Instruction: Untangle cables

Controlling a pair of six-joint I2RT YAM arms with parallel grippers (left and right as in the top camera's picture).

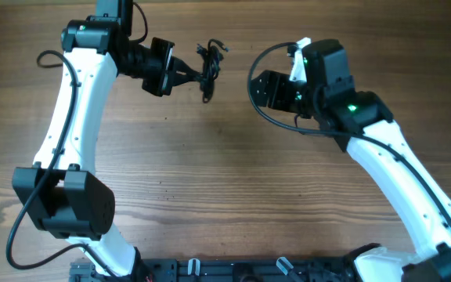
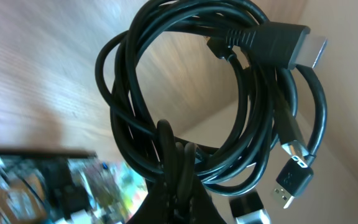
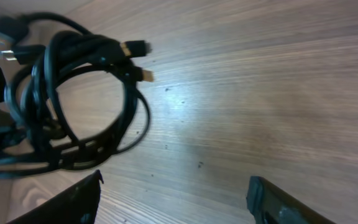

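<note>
The cables (image 1: 208, 69) are a small coiled bundle of thin black cords with plug ends, held up at the far middle of the table. My left gripper (image 1: 196, 76) is shut on the bundle. In the left wrist view the coil (image 2: 185, 93) hangs from my closed fingers (image 2: 176, 180), with USB plugs dangling at the right. My right gripper (image 1: 261, 88) is open and empty, right of the bundle and apart from it. In the right wrist view the coil (image 3: 73, 106) shows at the left, beyond my spread fingers (image 3: 176, 199).
A wooden table (image 1: 225, 180) fills the view. The arm bases and a black rail (image 1: 233, 270) sit at the front edge. A thicker black wire (image 1: 268, 117) loops off my right arm.
</note>
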